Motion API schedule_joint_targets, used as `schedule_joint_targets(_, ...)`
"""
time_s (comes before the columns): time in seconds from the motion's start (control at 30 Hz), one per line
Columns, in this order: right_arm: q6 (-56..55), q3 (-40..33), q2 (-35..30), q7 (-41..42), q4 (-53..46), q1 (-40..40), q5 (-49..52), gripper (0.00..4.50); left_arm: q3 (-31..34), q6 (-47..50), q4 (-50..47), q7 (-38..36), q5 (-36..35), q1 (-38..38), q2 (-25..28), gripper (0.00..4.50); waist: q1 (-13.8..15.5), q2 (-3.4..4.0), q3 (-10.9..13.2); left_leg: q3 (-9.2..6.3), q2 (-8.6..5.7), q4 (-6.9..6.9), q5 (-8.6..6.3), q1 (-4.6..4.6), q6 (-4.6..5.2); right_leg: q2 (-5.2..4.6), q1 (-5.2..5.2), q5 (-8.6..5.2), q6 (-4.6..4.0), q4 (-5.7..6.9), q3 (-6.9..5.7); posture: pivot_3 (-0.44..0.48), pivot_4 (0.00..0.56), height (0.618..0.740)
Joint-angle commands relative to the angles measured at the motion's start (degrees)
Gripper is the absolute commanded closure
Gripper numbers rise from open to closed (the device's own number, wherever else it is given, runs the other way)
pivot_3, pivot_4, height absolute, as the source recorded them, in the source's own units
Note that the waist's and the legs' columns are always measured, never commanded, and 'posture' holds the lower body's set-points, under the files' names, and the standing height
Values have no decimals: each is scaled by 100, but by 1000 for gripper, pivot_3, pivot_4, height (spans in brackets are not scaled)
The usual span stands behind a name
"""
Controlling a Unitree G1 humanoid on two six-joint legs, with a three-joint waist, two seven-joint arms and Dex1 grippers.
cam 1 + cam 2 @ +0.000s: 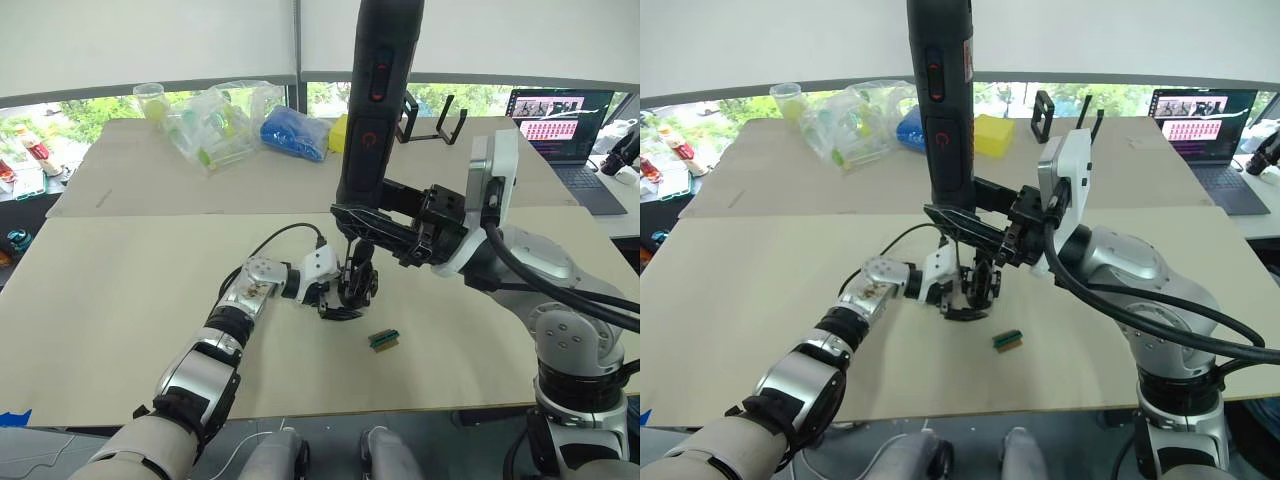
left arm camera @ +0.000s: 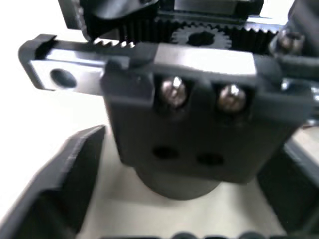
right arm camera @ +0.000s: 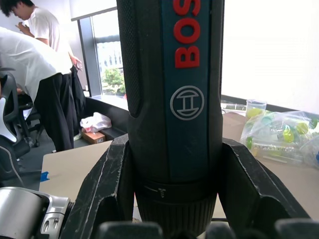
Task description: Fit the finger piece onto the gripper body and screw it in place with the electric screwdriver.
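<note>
Right gripper (image 3: 172,199) clamps the electric screwdriver (image 1: 374,110) upright, bit down on the gripper body (image 1: 352,285). Left gripper (image 1: 340,295) open at the gripper body; small green block (image 1: 383,339) lies near it.

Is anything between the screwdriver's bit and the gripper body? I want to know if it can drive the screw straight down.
Nothing visible does. The right gripper holds the electric screwdriver upright directly above the gripper body, with the left gripper open at it. The green-and-tan block lies off to the side.
</note>
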Motion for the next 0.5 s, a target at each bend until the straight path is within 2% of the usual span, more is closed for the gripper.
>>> schedule_joint_targets(0.03,-123,-146,-42,52,-196,-156,28,2585,163,478,-1002,166,-129,430,210,0,-11,0,0,0,0,-1,0,0,0,0,0,0,0,2,0,0,150,740)
schedule_joint_targets(0.17,-146,-117,-63,117,-216,-85,-23,2585,315,1570,-2679,638,-355,1240,328,0,-20,1,0,-2,4,-3,0,0,0,0,-1,0,0,6,3,0,150,740)
schedule_joint_targets(0.27,-172,-101,-72,151,-220,-42,-78,2585,266,1997,-3580,977,-382,1764,307,0,9,0,0,-4,4,-1,0,1,0,-2,0,0,0,1,5,0,150,740)
schedule_joint_targets(0.5,-304,13,-73,312,-244,91,-435,2585,154,2074,-4113,1891,-240,2193,14,0,30,1,0,-4,3,1,1,6,-3,-5,3,0,0,-7,4,0,150,740)
